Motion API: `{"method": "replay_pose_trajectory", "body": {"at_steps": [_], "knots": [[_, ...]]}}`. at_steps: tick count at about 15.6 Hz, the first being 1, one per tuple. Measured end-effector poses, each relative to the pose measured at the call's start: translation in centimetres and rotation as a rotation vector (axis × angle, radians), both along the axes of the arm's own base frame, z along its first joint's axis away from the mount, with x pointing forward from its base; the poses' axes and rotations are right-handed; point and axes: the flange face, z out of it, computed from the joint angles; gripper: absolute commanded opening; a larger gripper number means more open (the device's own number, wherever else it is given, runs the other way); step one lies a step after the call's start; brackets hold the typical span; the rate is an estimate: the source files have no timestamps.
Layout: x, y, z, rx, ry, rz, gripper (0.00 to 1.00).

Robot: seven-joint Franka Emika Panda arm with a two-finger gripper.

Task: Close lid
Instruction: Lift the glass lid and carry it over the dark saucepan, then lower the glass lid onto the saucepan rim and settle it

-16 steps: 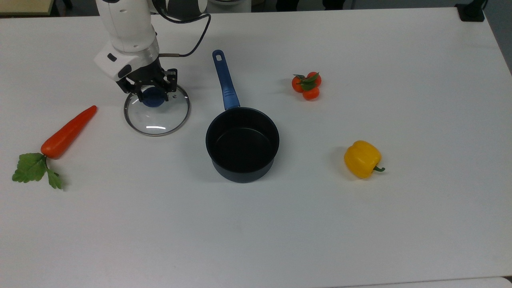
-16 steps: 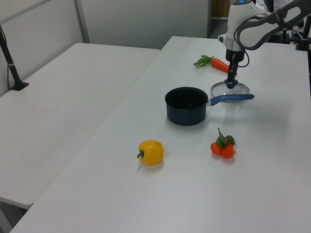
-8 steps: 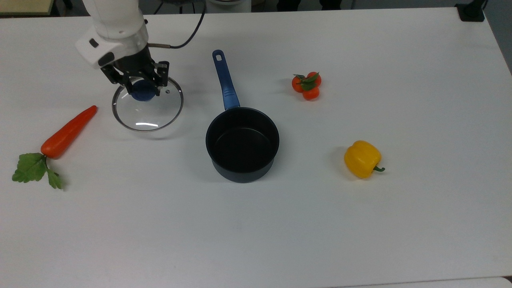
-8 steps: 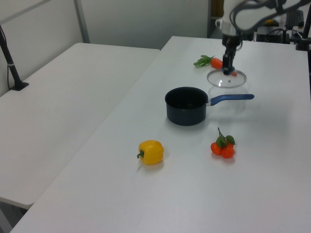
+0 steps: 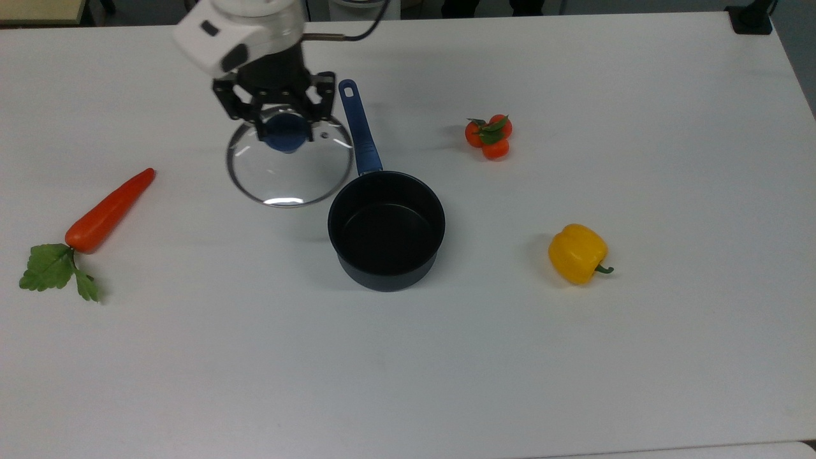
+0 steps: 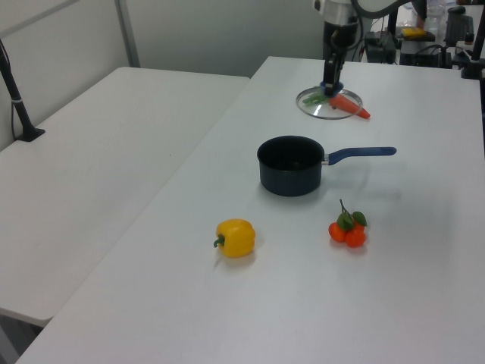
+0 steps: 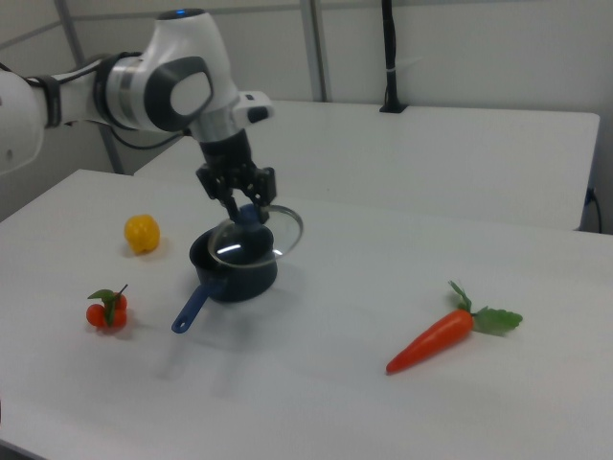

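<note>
Glass and metal-rimmed, the lid (image 5: 288,166) hangs in the air from the gripper (image 5: 284,131), whose fingers are clamped on its blue knob (image 5: 285,135). In the top view it sits just to the left of the dark saucepan (image 5: 386,231), its right edge close to the blue pan handle (image 5: 359,127); a faint shadow on the white table (image 5: 574,370) below shows it is lifted clear. In the right view the lid (image 7: 257,235) floats in front of the saucepan (image 7: 234,272), not resting on the rim. The pan stands open. An orange carrot (image 5: 108,210) with green leaves lies at the top view's left, well apart. A cluster of small tomatoes (image 5: 489,136) lies beyond the pan to the top view's right, and a yellow pepper (image 5: 576,253) lies further right, nearer.
</note>
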Motion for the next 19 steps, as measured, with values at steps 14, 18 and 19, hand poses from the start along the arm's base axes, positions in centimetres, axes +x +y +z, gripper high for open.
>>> {"method": "replay_pose_trajectory", "body": {"at_steps": [14, 18, 19], "knots": [[3.9, 9.2, -4.4, -0.005, -0.041, 0.132, 0.38], [4.1, 10.1, -5.8, -0.006, -0.024, 0.145, 0.38], [4.1, 10.6, -6.1, -0.007, -0.02, 0.151, 0.38]]}}
